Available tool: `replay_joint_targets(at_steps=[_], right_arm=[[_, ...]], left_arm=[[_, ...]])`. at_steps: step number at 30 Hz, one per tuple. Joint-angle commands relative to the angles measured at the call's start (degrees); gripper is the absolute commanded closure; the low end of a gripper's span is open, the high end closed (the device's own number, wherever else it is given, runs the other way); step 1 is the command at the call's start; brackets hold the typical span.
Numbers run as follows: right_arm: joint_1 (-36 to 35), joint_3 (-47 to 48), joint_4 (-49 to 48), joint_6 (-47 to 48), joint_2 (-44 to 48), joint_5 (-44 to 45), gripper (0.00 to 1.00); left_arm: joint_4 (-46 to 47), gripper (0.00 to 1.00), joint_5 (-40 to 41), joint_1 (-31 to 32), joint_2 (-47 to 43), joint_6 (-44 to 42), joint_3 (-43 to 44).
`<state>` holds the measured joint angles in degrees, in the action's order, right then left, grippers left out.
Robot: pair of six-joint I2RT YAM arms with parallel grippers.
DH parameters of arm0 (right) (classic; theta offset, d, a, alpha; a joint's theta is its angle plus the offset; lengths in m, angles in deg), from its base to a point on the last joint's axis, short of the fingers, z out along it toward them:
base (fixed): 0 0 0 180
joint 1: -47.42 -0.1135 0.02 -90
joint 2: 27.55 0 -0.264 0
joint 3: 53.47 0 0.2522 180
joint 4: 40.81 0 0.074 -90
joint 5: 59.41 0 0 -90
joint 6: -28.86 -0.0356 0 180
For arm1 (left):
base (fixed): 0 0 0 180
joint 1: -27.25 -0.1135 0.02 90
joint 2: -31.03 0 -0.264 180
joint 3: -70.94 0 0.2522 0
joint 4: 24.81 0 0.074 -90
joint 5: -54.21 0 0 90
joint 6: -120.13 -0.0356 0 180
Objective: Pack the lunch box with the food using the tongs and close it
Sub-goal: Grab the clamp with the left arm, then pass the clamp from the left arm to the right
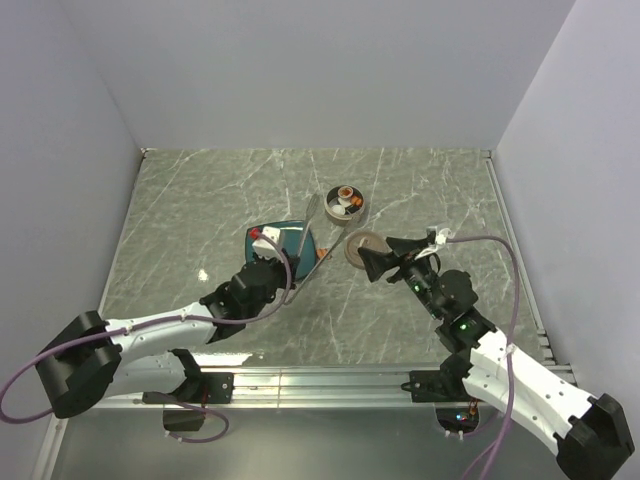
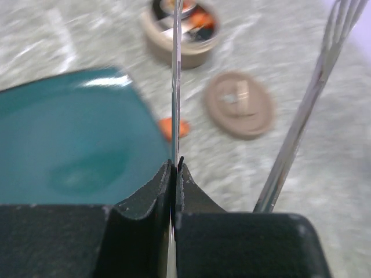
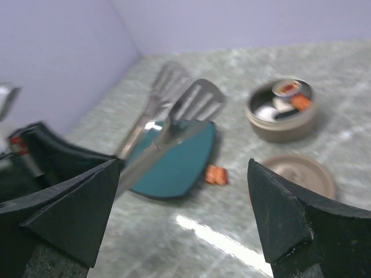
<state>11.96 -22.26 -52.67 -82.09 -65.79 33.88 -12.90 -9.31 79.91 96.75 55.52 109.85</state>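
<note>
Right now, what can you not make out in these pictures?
- Food in the lunch box: too small from the top and blurred in both wrist views, so it cannot be counted.
- Lunch box, left wrist view: cut off by the top edge and crossed by the tongs.
- Lid, right wrist view: its near side is hidden by a finger of the right hand.
- Left hand, top view: its grip is too small and dark to see.
</note>
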Motion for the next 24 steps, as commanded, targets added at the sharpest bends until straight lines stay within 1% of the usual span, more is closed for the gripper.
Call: replay_joint_targets(at_steps=[1, 2, 3, 4, 5, 6, 8, 10, 13, 16, 18, 21, 24], right_arm=[[0.9, -2.1, -10.7, -2.7, -1.3, -7.1, 0.02], [1.3, -2.5, -14.9, -3.7, -2.4, -8.6, 0.02], [1.9, -3.4, -17.5, -4.4, -4.6, -12.7, 0.02], [2.3, -3.7, -20.2, -5.1, -5.9, -14.9, 0.02], [2.7, -4.0, -25.5, -6.7, -7.2, -16.9, 0.02], [3.5, -4.9, -28.0, -7.5, -9.4, -20.7, 0.03], [4.2, -5.8, -35.1, -10.0, -11.1, -23.7, 0.03], [5.3, -7.2, -39.5, -11.3, -12.7, -27.1, 0.04], [5.8, -9.5, -49.6, -14.1, -13.6, -29.9, 0.05], [5.8, -11.6, -55.9, -15.7, -13.6, -31.8, 0.07], [5.8, -12.7, -58.3, -16.2, -13.2, -32.9, 0.08], [5.8, -13.1, -61.6, -17.0, -13.6, -34.4, 0.07], [5.8, -13.8, -67.4, -17.3, -16.2, -36.2, 0.02]], left_arm=[[11.4, 1.0, -11.9, -1.9, -1.9, -1.7, 3.8], [12.3, 1.0, -16.1, -2.6, -1.7, -1.7, 4.0], [15.1, 1.0, -17.9, -3.1, -1.6, -1.4, 4.1], [16.7, 1.0, -20.3, -3.4, -1.5, -0.3, 3.6], [18.2, 1.0, -23.7, -4.4, -1.6, 0.6, 3.2], [22.0, 1.0, -25.8, -5.1, -1.8, 1.7, 2.6], [25.6, 1.0, -30.3, -7.1, -2.4, 5.1, 0.9], [28.9, 1.0, -33.1, -8.1, -2.7, 7.4, 0.0], [30.0, 1.0, -35.6, -8.5, -2.3, 8.6, 0.3], [30.6, 1.0, -36.1, -8.6, -1.3, 9.3, 0.8], [31.8, 1.0, -36.6, -8.7, -0.8, 10.4, 0.8], [35.8, 1.0, -38.0, -9.2, -0.1, 12.7, -0.1], [41.2, 1.0, -40.6, -9.5, 0.9, 15.4, -1.0]])
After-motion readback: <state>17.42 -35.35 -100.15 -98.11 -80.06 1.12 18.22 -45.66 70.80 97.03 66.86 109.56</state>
